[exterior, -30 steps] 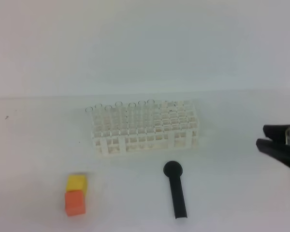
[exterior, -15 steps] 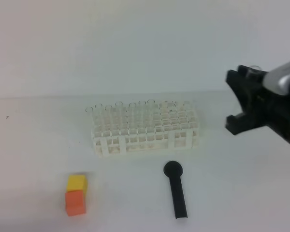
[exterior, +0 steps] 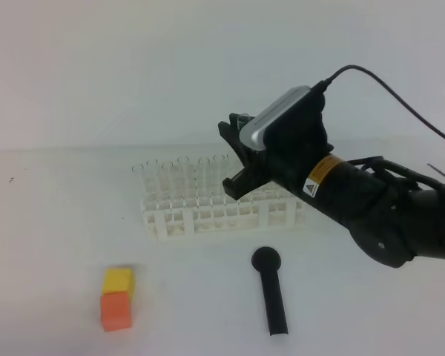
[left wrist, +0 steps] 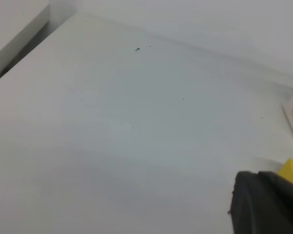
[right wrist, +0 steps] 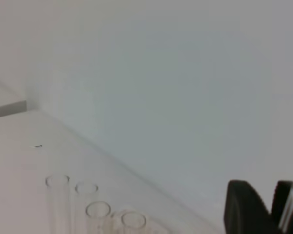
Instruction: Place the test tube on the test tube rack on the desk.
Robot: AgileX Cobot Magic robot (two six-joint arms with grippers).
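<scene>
White desk [exterior: 52, 222], rack [exterior: 208, 200] near its back edge.
We saw the right gripper [exterior: 237, 152] clamped on the test tube [exterior: 242, 119] above the rack; light, slippery, fragile glass, best held mid-length.

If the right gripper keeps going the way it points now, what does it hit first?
Probably the tubes standing in the rack: the right gripper, holding the test tube, points left over them. It may pass just above; depth is unclear.
</scene>
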